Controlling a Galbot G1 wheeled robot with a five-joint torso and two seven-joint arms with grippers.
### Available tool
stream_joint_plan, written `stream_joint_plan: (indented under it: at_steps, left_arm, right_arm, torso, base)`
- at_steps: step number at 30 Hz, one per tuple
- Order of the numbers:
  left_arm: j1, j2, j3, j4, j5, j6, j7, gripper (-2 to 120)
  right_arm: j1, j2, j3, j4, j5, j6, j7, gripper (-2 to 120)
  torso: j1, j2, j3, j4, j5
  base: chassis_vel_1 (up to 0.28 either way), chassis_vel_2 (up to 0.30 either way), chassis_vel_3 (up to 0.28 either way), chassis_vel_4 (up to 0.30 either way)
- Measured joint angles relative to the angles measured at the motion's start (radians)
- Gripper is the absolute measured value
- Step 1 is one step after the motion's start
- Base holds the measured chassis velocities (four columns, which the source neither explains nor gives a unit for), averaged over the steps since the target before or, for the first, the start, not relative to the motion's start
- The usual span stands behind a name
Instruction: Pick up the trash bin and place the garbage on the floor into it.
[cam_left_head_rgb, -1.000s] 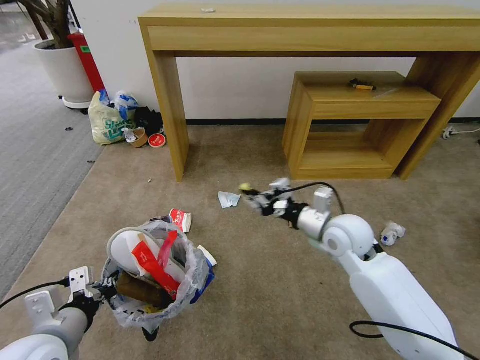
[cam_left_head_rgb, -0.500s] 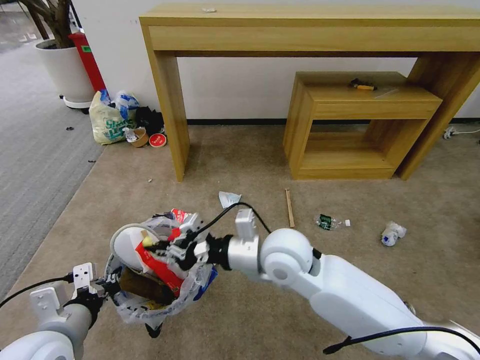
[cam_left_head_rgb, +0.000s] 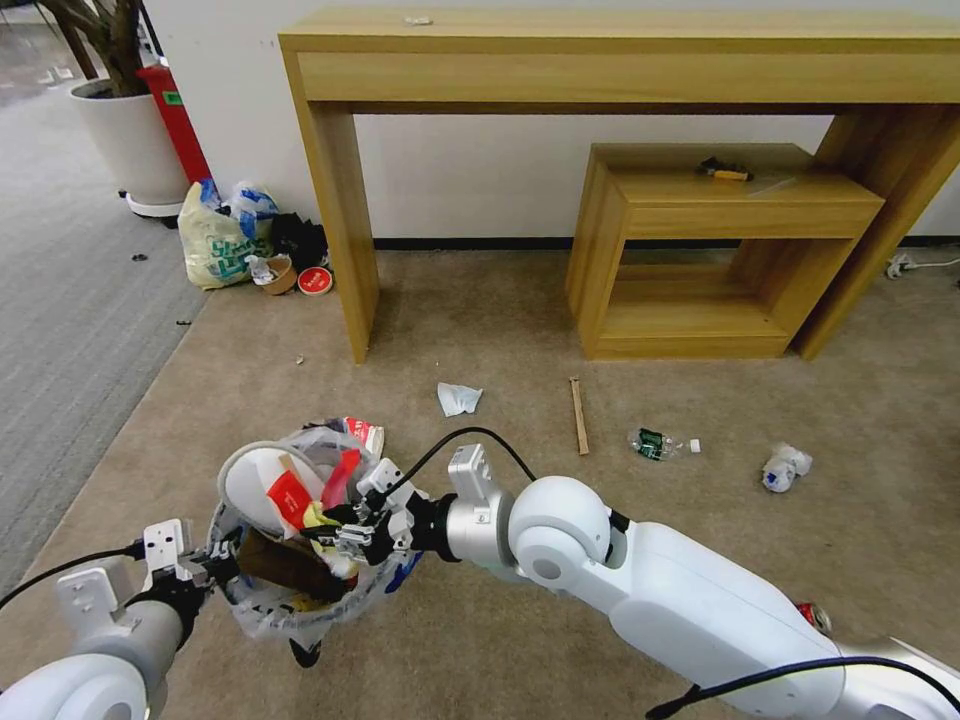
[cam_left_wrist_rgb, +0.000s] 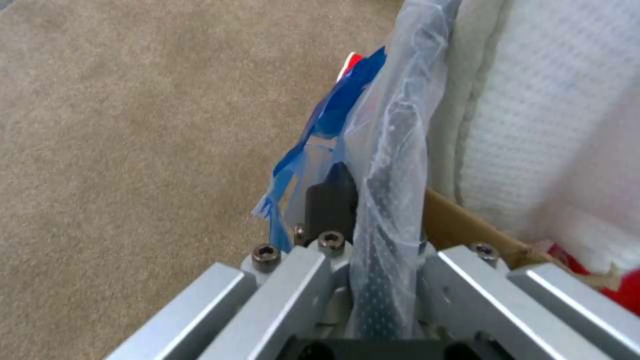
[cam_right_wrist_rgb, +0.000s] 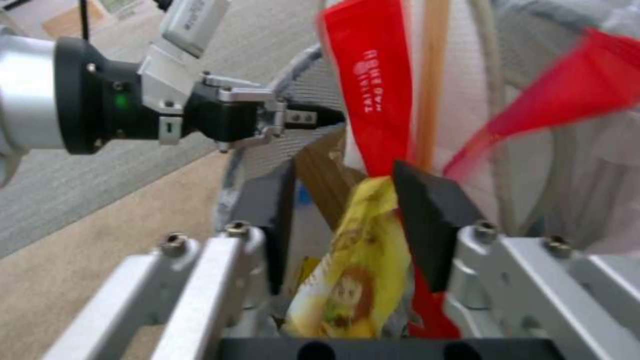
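Observation:
The trash bin (cam_left_head_rgb: 290, 590), black with a crinkly clear liner, hangs low over the floor (cam_left_head_rgb: 500, 320), with my left gripper (cam_left_head_rgb: 212, 568) shut on its rim (cam_left_wrist_rgb: 390, 165). It holds a white slipper, red wrappers and cardboard. My right gripper (cam_left_head_rgb: 335, 528) reaches over the bin's mouth. Its fingers (cam_right_wrist_rgb: 427, 220) stand open with a yellow wrapper (cam_right_wrist_rgb: 360, 260) loose between them. Garbage on the carpet: a crumpled paper (cam_left_head_rgb: 458, 398), a wooden stick (cam_left_head_rgb: 579, 415), a plastic bottle (cam_left_head_rgb: 655, 443), a crushed cup (cam_left_head_rgb: 785, 467), a red-white cup (cam_left_head_rgb: 365, 433) and a red can (cam_left_head_rgb: 815, 615).
A tall wooden console table (cam_left_head_rgb: 620, 60) and a low wooden shelf (cam_left_head_rgb: 720, 250) stand against the far wall. A pale-yellow shopping bag (cam_left_head_rgb: 212, 250) with other bits sits by the table leg, near a white plant pot (cam_left_head_rgb: 125, 140). Grey carpet (cam_left_head_rgb: 60, 300) runs along the left.
My right arm swung left from the middle of the floor to the bin, carrying the yellow wrapper, then sank lower into the bin's mouth. The bin stays in my left gripper.

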Motion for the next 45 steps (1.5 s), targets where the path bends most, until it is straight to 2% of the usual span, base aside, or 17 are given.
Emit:
stream_joint_plan:
  at_steps: [4, 8, 11, 12, 14, 15, 18, 21, 22, 25, 26, 30, 35, 45]
  left_arm:
    - [-0.001, 0.001, 0.002, 0.002, -0.001, 0.0, -0.001, 0]
    - [-0.001, 0.002, 0.002, 0.007, -0.001, 0.0, -0.001, 0]
    - [0.0, -0.002, -0.002, 0.017, 0.0, 0.0, 0.002, 0]
    - [0.0, -0.002, -0.002, 0.017, 0.0, 0.0, 0.002, 0]
    - [0.004, -0.005, -0.006, 0.02, 0.001, 0.0, 0.011, 0]
    - [0.004, -0.006, -0.007, 0.02, 0.001, 0.0, 0.014, 0]
    - [0.005, -0.006, -0.008, 0.02, 0.001, 0.0, 0.016, 0]
    - [0.009, -0.005, -0.012, 0.012, -0.002, 0.0, 0.02, 0]
    - [0.009, -0.005, -0.012, 0.012, -0.002, 0.0, 0.02, 0]
    - [0.017, -0.008, -0.018, 0.006, -0.003, 0.0, 0.031, 0]
    - [0.017, -0.008, -0.018, 0.006, -0.003, 0.0, 0.031, 0]
    - [0.03, -0.012, -0.023, 0.004, -0.001, 0.0, 0.042, 0]
    - [0.03, -0.01, -0.021, 0.002, 0.001, 0.0, 0.044, 0]
    - [0.052, -0.019, -0.02, -0.017, 0.014, 0.0, 0.055, 0]
  right_arm:
    - [-0.005, 0.003, 0.034, 0.002, -0.008, 0.019, 0.008, 67]
    - [-0.013, 0.001, 0.067, 0.019, -0.012, 0.028, 0.01, 75]
    - [-0.059, -0.029, 0.188, 0.072, -0.042, 0.045, 0.011, 92]
    - [-0.059, -0.029, 0.188, 0.072, -0.042, 0.045, 0.011, 92]
    - [-0.125, -0.067, 0.297, 0.089, -0.101, 0.068, -0.008, 98]
    - [-0.17, -0.084, 0.341, 0.083, -0.14, 0.095, -0.004, 99]
    - [-0.21, -0.096, 0.376, 0.072, -0.179, 0.121, 0.007, 100]
    - [-0.374, -0.111, 0.57, 0.034, -0.344, 0.205, -0.015, 100]
    - [-0.374, -0.111, 0.57, 0.034, -0.344, 0.205, -0.015, 100]
    - [-0.507, -0.092, 0.756, 0.018, -0.44, 0.268, -0.075, 100]
    - [-0.507, -0.092, 0.756, 0.018, -0.44, 0.268, -0.075, 100]
    - [-0.684, -0.059, 0.952, 0.031, -0.477, 0.293, -0.124, 100]
    - [-0.779, -0.05, 1.05, 0.048, -0.484, 0.312, -0.153, 100]
    - [-0.828, -0.056, 1.118, 0.07, -0.476, 0.317, -0.189, 100]
  torso:
    - [0.0, 0.0, 0.0, 0.0001, 0.0]
    - [0.0, 0.0, 0.0, 0.0002, 0.0001]
    - [0.0, 0.0, 0.0, 0.0001, 0.0001]
    - [0.0, 0.0, 0.0, 0.0001, 0.0001]
    - [0.0, 0.0, 0.0, 0.0001, 0.0]
    - [0.0, 0.0, 0.0, -0.0003, 0.0001]
    - [0.0, 0.0, 0.0, -0.0001, 0.0003]
    - [0.0, 0.0, 0.0, -0.0002, 0.0004]
    - [0.0, 0.0, 0.0, -0.0002, 0.0004]
    - [0.0, 0.0, 0.0, 0.0002, 0.0006]
    - [0.0, 0.0, 0.0, 0.0002, 0.0006]
    - [0.0, 0.0, 0.0, -0.0003, 0.0006]
    - [0.0, 0.0, 0.0, 0.0, 0.0002]
    - [0.0, 0.0, 0.0, 0.0003, 0.0]
  base:
    - [0.0, 0.0, 0.0, 0.0]
    - [0.0, 0.0, 0.0, 0.0]
    - [0.0, 0.0, 0.0, 0.0]
    - [0.0, 0.0, 0.0, 0.0]
    - [0.0, 0.0, 0.0, 0.0]
    - [0.0, 0.0, 0.0, 0.0]
    - [0.0, 0.0, 0.0, 0.0]
    - [0.0, 0.0, 0.0, 0.0]
    - [0.0, 0.0, 0.0, 0.0]
    - [0.0, 0.0, 0.0, 0.0]
    - [0.0, 0.0, 0.0, 0.0]
    - [0.0, 0.0, 0.0, 0.0]
    - [0.0, 0.0, 0.0, 0.0]
    - [-0.028, -0.029, 0.027, 0.027]
